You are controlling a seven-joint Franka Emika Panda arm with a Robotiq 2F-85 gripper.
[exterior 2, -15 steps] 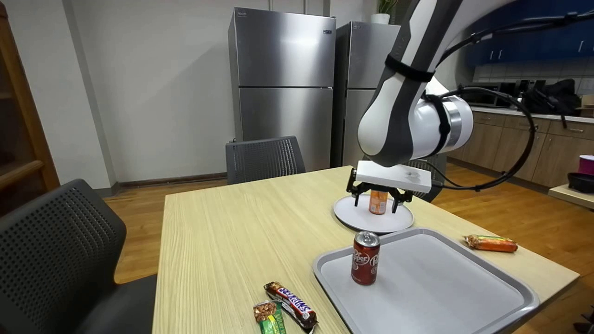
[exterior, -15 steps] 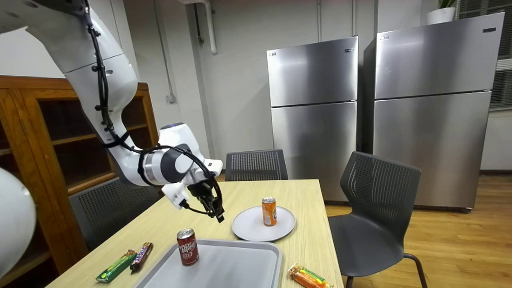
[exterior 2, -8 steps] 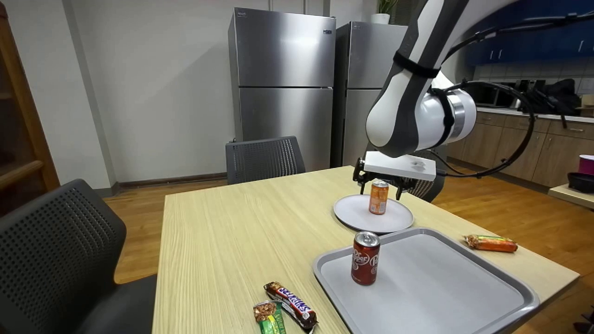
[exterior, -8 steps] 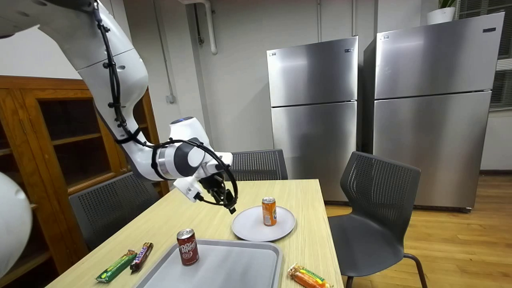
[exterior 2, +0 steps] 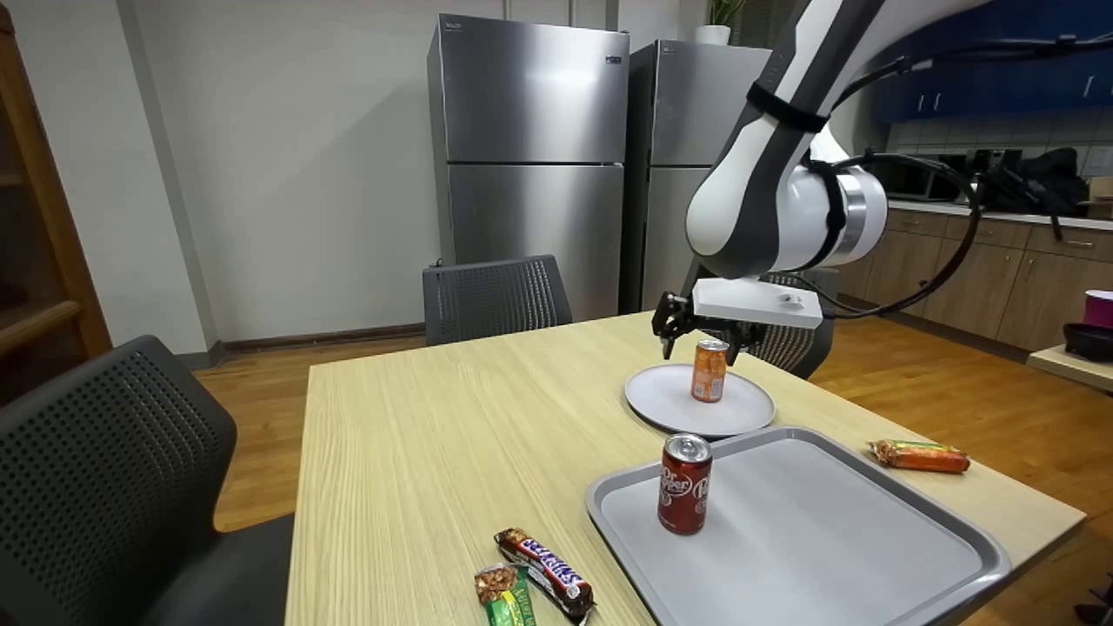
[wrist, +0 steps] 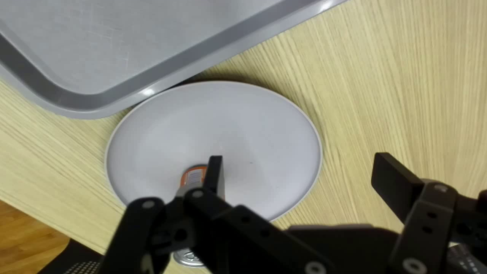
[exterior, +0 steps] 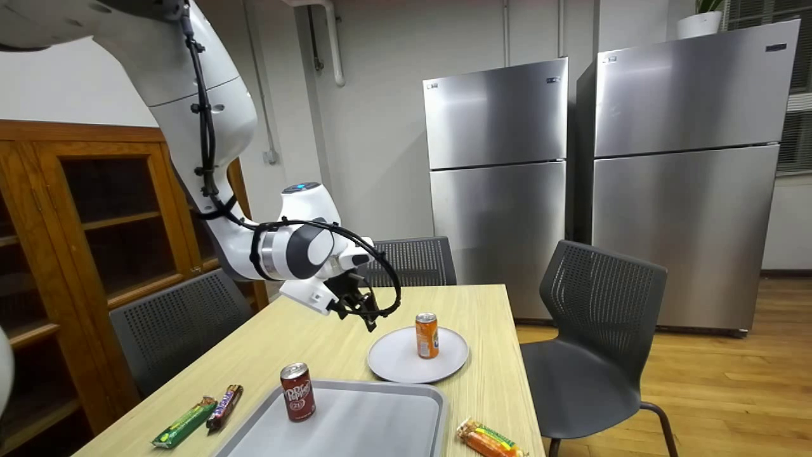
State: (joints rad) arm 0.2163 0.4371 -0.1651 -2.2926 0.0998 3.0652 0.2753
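Observation:
My gripper (wrist: 298,161) stands open above the table with nothing between its fingers. In the wrist view the jaws are wide apart, one finger (wrist: 215,173) over the round grey plate (wrist: 247,114) and the other over bare wood. An orange soda can (exterior 2: 709,378) stands upright on the plate, nearest to the gripper (exterior: 356,320). That finger and its linkage hide much of the can (wrist: 193,176) in the wrist view. No contact with it shows. A dark red Dr Pepper can (exterior: 297,392) stands upright on the grey tray (exterior 2: 817,530).
A green-wrapped bar (exterior: 185,423) and a Snickers bar (exterior 2: 546,569) lie beside the tray. An orange-wrapped bar (exterior 2: 920,456) rests on its far side. Dark chairs (exterior: 599,355) stand round the wooden table (exterior 2: 417,435), with steel refrigerators (exterior: 498,190) behind.
The gripper has travelled up and away over the table, toward the plate's far side, and has turned somewhat. Its jaws stay open. The cans, plate, tray and bars have not moved.

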